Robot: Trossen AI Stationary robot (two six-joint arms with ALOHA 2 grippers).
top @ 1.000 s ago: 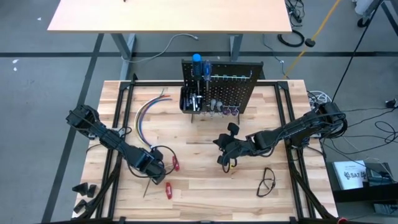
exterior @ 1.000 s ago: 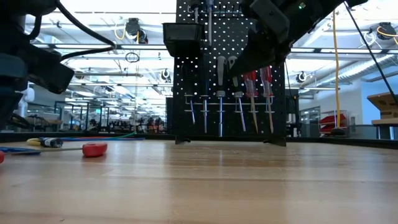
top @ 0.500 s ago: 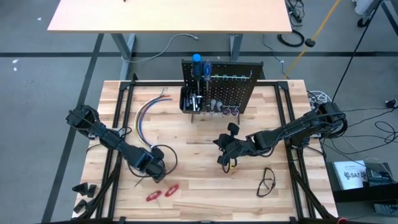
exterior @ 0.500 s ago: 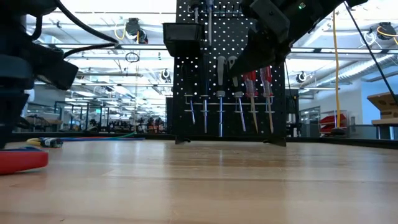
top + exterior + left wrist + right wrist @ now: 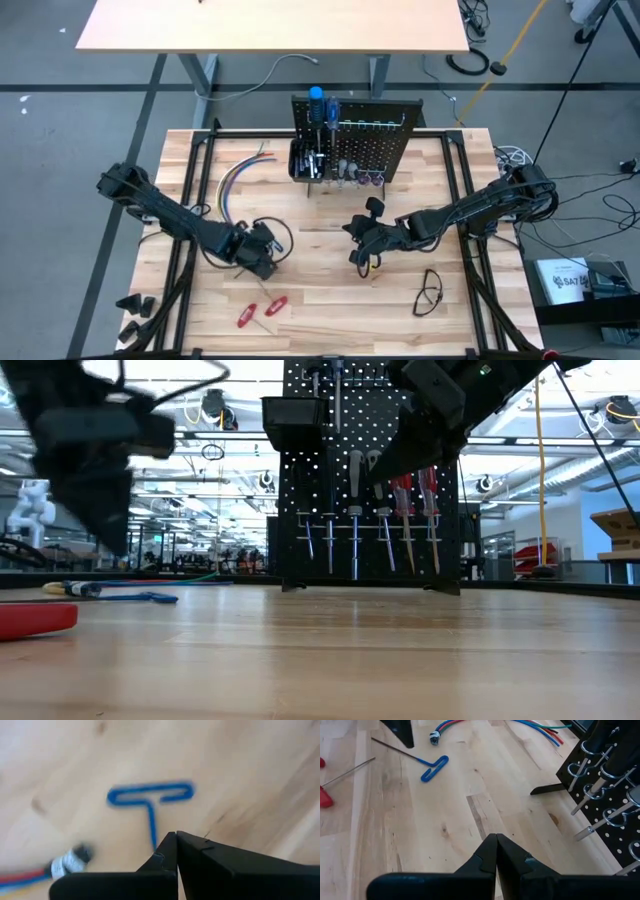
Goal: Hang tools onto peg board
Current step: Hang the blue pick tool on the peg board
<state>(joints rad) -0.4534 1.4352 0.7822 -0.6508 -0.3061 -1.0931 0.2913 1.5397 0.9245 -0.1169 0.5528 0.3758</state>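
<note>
Left wrist view showed the blue T-handle key (image 5: pixel 150 795) lying flat on the table (image 5: pixel 260 780), its shaft running right up to the tips of the left gripper (image 5: pixel 176 840), whose jaws were pressed together. From where I stood they looked empty: in the low view that gripper hung above the wood while the key lay on it.

My first worry was just that. Jaws closed on nothing, or nipping only the thin shaft's end, would let the key slide or swing loose on the way up.

Two red T-handle keys (image 5: pixel 258 310) lay near the table's front edge, close to the left arm. A careless sweep could have rolled them off.

The peg board (image 5: pixel 355 140) stood upright at the far side, several tools already hanging on its hooks. A clumsy approach might have knocked those hung tools, or tipped the board on its narrow feet.

The right gripper (image 5: pixel 362 255) waited mid-table in front of the board, jaws likewise pressed together and holding nothing. It sat in the likely path to the hooks, so the arms could have clashed. The bundle of coloured wires (image 5: pixel 235 180) lay to the left of the board and could have snagged a low-passing wrist.
</note>
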